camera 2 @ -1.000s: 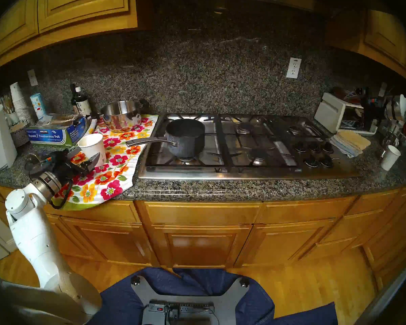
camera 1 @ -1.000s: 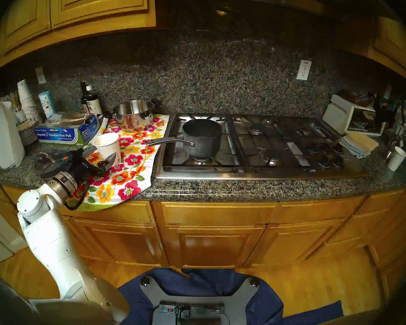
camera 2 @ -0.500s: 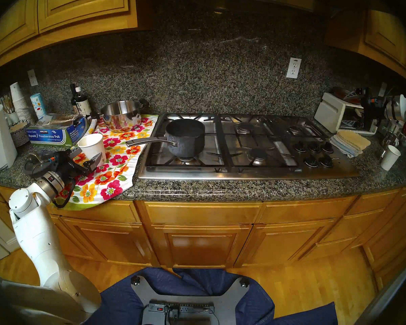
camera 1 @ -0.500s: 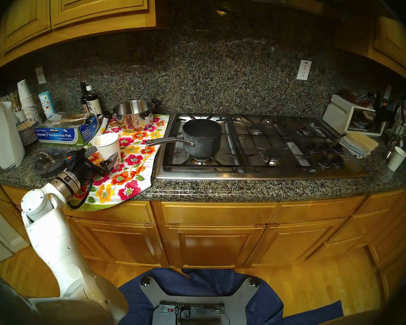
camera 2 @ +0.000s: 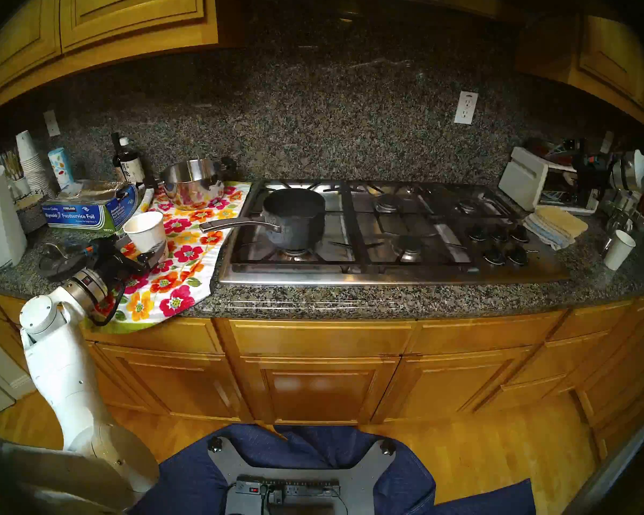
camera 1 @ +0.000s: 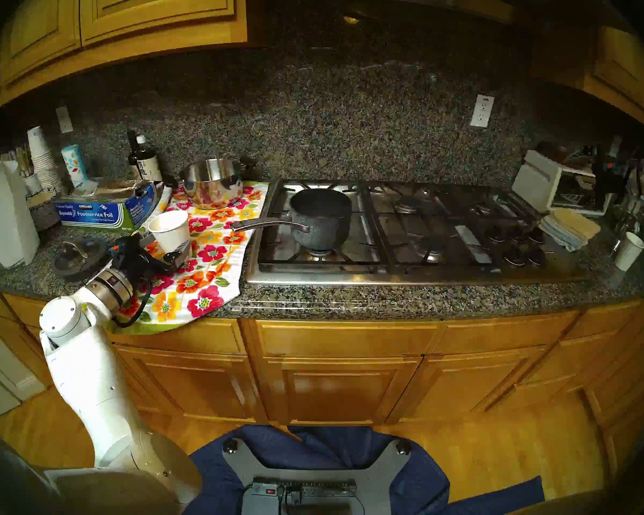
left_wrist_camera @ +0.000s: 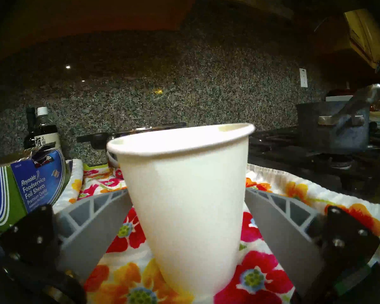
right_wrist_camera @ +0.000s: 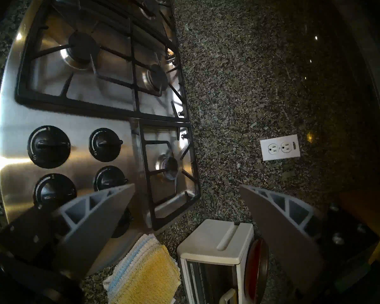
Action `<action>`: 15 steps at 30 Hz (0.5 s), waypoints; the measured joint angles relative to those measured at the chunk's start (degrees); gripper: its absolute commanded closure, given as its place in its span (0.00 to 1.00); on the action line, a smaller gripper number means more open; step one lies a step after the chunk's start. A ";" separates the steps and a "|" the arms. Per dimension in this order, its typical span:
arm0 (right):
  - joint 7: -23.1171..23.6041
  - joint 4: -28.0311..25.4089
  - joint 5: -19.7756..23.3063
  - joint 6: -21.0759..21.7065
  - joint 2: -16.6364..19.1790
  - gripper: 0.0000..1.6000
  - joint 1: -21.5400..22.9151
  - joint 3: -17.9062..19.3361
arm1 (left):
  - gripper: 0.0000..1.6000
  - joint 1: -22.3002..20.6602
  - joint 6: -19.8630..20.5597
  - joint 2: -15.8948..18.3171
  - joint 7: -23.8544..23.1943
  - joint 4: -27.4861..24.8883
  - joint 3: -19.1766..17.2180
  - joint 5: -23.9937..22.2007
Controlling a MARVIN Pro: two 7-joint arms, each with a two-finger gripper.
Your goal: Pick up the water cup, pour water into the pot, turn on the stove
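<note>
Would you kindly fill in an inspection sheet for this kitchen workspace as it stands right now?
Surface: speckled granite counter, partly under a floral towel.
Job's things: white paper water cup upright on the towel; dark speckled saucepan on the steel gas cooktop, knobs at its right end.
Clutter: shiny steel two-handled pot, blue foil box, dark bottle, stacked white cups, second paper cup, white toaster oven, yellow cloths.
Grippers: left gripper open, straddling the cup; right gripper open, empty.
Cables: black lead at the left wrist; power strip.
Surroundings: wooden cabinets, wall outlet.
</note>
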 measured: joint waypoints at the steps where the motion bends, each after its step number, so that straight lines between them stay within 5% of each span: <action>1: 0.00 0.00 0.00 0.00 0.00 0.00 0.00 0.00 | 0.00 -0.04 -0.02 0.01 0.04 0.06 0.08 0.00; 7: 0.01 0.00 0.01 -0.01 0.00 0.00 -0.01 0.00 | 0.00 -0.33 -0.10 0.21 0.42 0.60 0.75 0.04; 15: 0.01 0.01 0.01 -0.01 0.00 0.00 -0.01 0.00 | 0.21 -0.50 -0.17 0.63 0.65 1.23 1.24 0.04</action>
